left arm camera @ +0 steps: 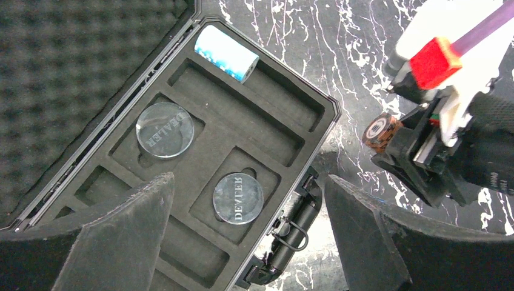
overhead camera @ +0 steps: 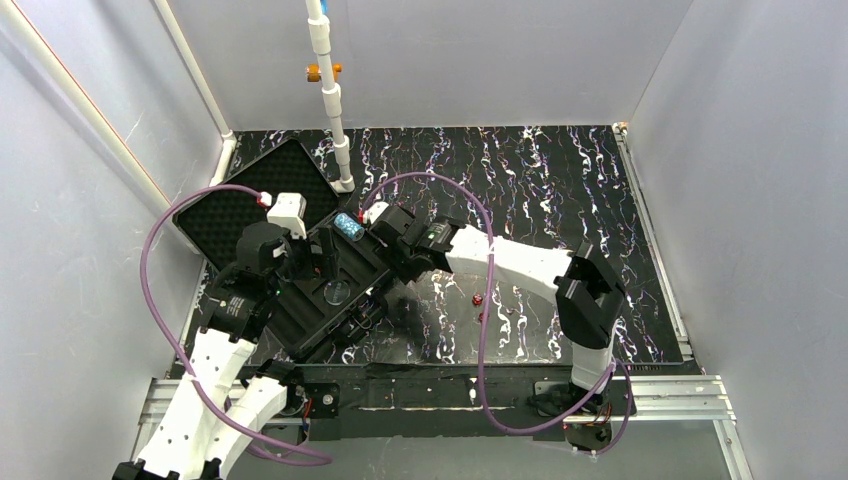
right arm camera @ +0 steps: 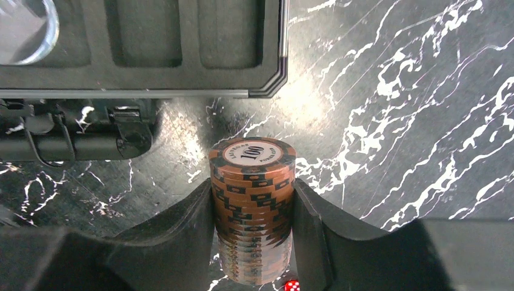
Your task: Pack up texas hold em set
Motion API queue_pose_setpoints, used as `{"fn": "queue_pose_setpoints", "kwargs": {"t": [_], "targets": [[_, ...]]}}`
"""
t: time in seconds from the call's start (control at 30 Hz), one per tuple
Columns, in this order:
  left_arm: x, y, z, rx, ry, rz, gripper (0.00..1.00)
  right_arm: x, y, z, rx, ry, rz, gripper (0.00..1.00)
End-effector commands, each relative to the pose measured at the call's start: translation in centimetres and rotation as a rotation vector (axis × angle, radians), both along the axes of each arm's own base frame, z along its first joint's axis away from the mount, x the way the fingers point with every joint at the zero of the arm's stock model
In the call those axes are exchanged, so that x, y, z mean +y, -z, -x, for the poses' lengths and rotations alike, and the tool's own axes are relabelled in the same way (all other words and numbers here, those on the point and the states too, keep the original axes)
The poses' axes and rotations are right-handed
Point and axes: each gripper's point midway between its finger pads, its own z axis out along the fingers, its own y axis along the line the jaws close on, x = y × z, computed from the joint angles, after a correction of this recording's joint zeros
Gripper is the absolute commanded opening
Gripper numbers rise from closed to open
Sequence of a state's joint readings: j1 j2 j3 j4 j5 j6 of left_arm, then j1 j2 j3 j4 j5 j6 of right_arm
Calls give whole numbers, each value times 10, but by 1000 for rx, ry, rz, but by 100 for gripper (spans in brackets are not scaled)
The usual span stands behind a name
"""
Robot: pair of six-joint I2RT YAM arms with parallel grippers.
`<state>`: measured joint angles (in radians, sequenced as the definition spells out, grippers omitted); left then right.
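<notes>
On the marbled table (overhead camera: 560, 190): we see the black case (left arm camera: 218, 124) lying open, its foam-lined lid folded back.
Right gripper (right arm camera: 253, 200): we find it pinching the brown chip stack (right arm camera: 251, 167) just beside the case's front corner.
Left gripper (left arm camera: 247, 179): its jaws stand spread wide over the case, holding nothing.
Inside the case: blue-white chip stack (left arm camera: 225, 53) on its side in a slot; two clear discs (left arm camera: 164, 129) in separate recesses.

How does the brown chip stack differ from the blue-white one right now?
The brown stack is gripped in the right pincer; the blue-white stack lies free. The brown stack is outside the case; the blue-white stack lies on its side in a foam slot. Both are short chip stacks.
</notes>
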<state>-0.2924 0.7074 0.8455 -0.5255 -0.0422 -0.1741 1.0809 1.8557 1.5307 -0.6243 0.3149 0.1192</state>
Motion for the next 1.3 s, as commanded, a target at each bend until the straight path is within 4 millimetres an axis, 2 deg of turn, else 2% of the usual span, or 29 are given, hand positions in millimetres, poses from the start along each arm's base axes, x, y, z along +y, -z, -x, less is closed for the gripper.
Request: {"fn": "queue_pose_setpoints", "kwargs": {"t": [0.0, 0.3, 0.47, 0.77, 0.97, 1.27], "targets": [[9, -10, 1, -34, -35, -29, 93, 23, -56, -22, -89, -39, -139, 1], [15, -13, 2, -49, -62, -40, 93, 56, -75, -36, -84, -90, -220, 1], [21, -15, 3, -62, -91, -52, 93, 77, -74, -42, -76, -108, -249, 1], [44, -24, 7, -115, -201, -84, 93, 94, -50, -68, -55, -100, -238, 1], [45, -24, 7, -112, -205, -89, 93, 101, -37, -82, -39, -106, -236, 1], [45, -23, 6, -107, -206, -92, 93, 116, -19, -87, -8, -123, -238, 1]]}}
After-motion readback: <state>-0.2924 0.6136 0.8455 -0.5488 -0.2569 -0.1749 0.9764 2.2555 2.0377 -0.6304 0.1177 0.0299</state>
